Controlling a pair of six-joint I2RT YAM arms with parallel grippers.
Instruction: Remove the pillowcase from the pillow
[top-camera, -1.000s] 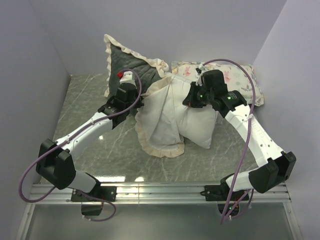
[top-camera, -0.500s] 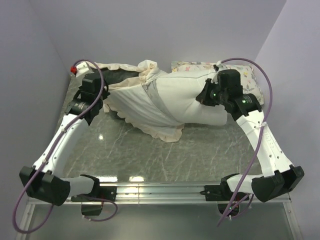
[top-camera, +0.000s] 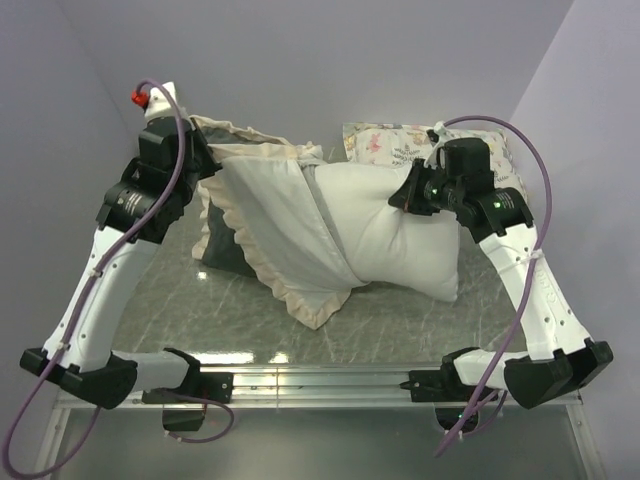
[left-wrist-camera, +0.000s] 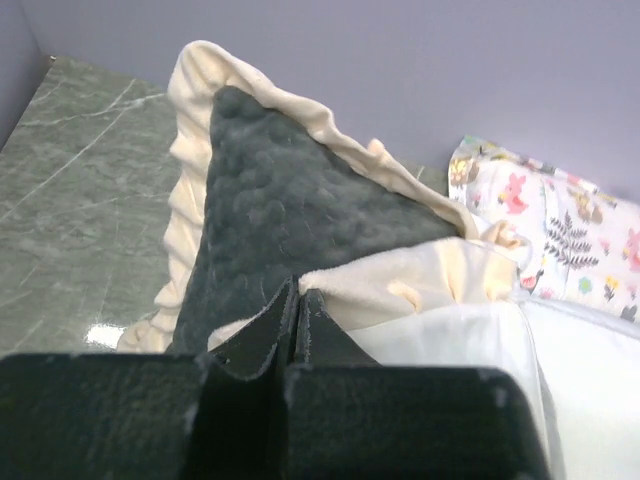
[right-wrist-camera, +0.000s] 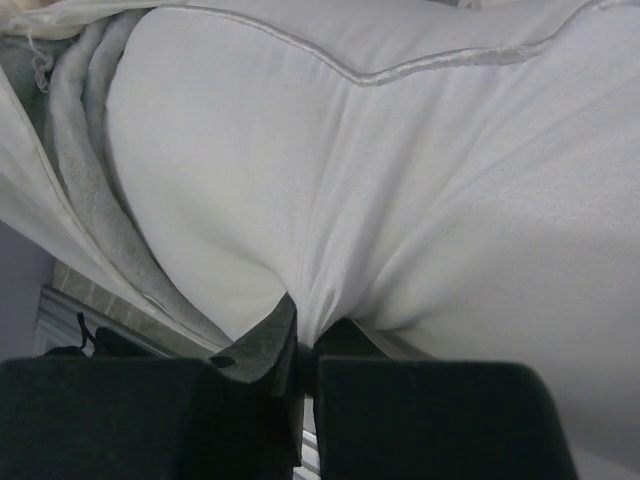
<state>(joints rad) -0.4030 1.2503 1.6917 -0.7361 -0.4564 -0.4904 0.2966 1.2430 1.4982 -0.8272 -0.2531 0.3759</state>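
- The top view gives the whole layout. The pillowcase lies on the left half of the table, white lining up. Its mouth covers the left end of the pillow, which sticks out to the right.
- The left wrist view shows the pillowcase's dark plush outside and cream frill, standing up in a peak. The right wrist view shows the pillow's skin gathered into a fold.
- A printed pillow lies behind the pillow, against the back wall. The right gripper stands in front of it and hides part of it.
- Left gripper: jaws pressed together, pinching the pillowcase's cream edge at its far left corner.
- Right gripper: jaws pressed together on a pinch of the pillow's fabric, near its far right end.
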